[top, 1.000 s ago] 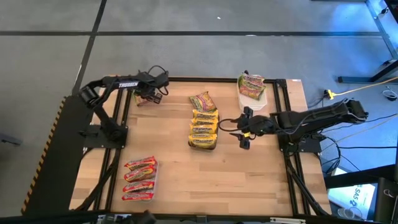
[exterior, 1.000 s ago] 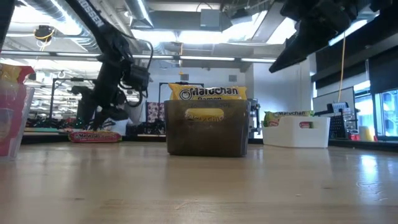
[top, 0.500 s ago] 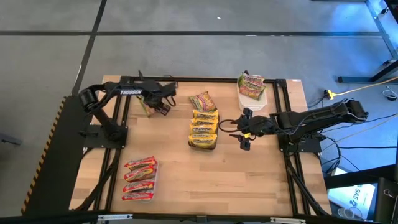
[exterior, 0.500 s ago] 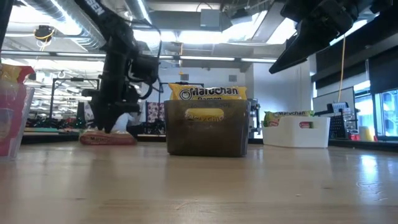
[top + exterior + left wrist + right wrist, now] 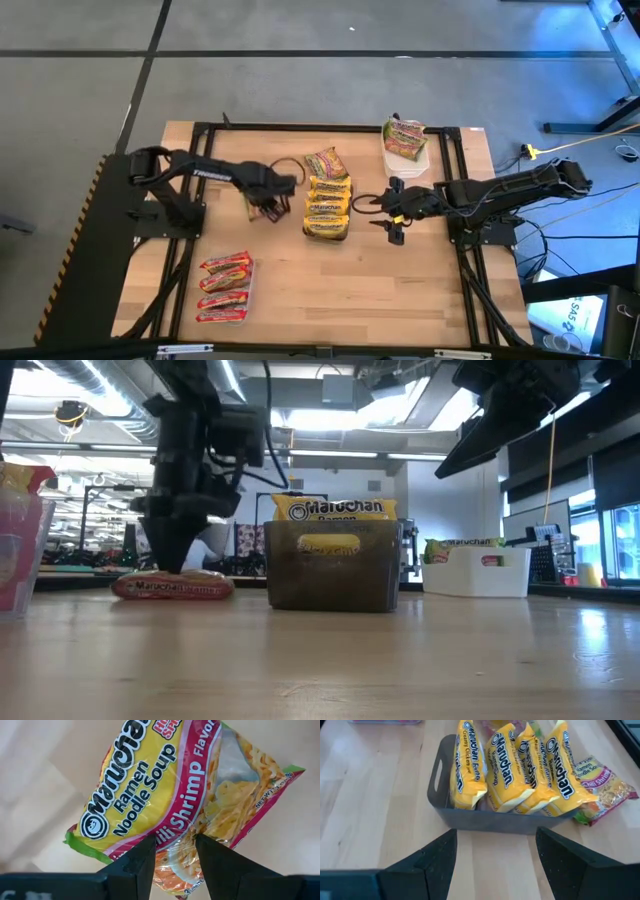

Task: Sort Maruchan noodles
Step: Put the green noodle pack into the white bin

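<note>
Pale wooden planks make up the table top (image 5: 400, 270), framed in black, and we see it whole only from the high view. At its near left lies a row of red crinkly ramen packets (image 5: 224, 286). Farther in, the left gripper (image 5: 268, 206) reaches toward the middle; from above we cannot read what it carries. Its wrist view settles that: the two dark fingers (image 5: 135, 862) are clamped on the edge of a green-and-pink plastic noodle packet (image 5: 185, 805) printed "Maruchan Ramen Noodle Soup" and "Chili Shrimp Flavor", with dry noodles showing through a clear window. In the low view this packet (image 5: 172, 587) is held low over the wood beside the dark grey plastic tray (image 5: 334, 568).

That tray (image 5: 470, 812) holds yellow-orange packets (image 5: 510, 767) standing on edge; the right wrist view lets us read "Maruchan" and "Creamy Chicken Flavor" on them. A second chili shrimp packet (image 5: 600, 787) lies just beyond the tray.

At the far right sits a white rectangular tray (image 5: 408, 148) with green-and-pink packets (image 5: 404, 136). The right gripper (image 5: 396, 212) hovers right of the dark tray, fingers spread apart, empty.
</note>
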Tool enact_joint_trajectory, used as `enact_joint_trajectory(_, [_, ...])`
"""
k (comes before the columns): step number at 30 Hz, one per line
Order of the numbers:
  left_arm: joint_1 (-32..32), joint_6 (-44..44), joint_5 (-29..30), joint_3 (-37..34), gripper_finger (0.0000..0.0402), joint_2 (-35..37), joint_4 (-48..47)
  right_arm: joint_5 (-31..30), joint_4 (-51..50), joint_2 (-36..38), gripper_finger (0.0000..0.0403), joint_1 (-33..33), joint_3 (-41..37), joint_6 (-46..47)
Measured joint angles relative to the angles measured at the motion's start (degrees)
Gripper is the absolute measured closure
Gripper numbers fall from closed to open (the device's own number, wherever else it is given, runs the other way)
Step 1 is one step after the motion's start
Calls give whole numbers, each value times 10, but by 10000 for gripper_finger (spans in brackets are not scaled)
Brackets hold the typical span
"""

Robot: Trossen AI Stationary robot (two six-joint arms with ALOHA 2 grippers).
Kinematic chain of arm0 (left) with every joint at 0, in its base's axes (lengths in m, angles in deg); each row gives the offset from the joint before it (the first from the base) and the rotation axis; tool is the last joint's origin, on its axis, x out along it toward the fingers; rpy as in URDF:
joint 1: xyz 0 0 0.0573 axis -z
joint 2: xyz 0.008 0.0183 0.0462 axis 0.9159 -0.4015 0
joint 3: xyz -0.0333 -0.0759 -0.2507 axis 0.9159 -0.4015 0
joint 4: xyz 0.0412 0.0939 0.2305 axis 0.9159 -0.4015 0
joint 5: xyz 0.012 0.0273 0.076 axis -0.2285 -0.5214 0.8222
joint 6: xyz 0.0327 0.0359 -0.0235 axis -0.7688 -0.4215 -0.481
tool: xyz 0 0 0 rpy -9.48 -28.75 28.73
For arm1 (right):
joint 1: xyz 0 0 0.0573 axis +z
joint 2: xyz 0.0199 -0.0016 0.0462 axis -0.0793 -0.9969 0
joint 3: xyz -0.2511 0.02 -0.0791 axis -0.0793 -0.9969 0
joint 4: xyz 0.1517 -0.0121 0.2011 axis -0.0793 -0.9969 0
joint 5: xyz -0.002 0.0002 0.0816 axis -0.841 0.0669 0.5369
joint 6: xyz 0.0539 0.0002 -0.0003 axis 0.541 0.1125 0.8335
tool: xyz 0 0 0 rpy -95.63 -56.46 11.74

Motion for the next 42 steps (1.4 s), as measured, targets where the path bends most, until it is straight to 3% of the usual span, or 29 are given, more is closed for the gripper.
enact_joint_trajectory(10, [134,65,-15,-1,259,0,36,66,-1,0,155,0,0,13])
enact_joint_trajectory(17, [202,66,-37,0,259,-1,118,78,0,0,155,0,0,23])
enact_joint_trajectory(24, [271,91,-37,33,259,-6,132,95,-6,0,155,5,0,39])
enact_joint_trajectory(29, [301,88,-22,58,259,-27,159,89,5,0,155,64,0,96])
enact_joint_trajectory(35, [323,92,-17,101,259,-86,160,9,2,0,155,161,0,151])
enact_joint_trajectory(42, [362,84,-1,202,259,-160,164,-64,21,-10,155,268,1,215])
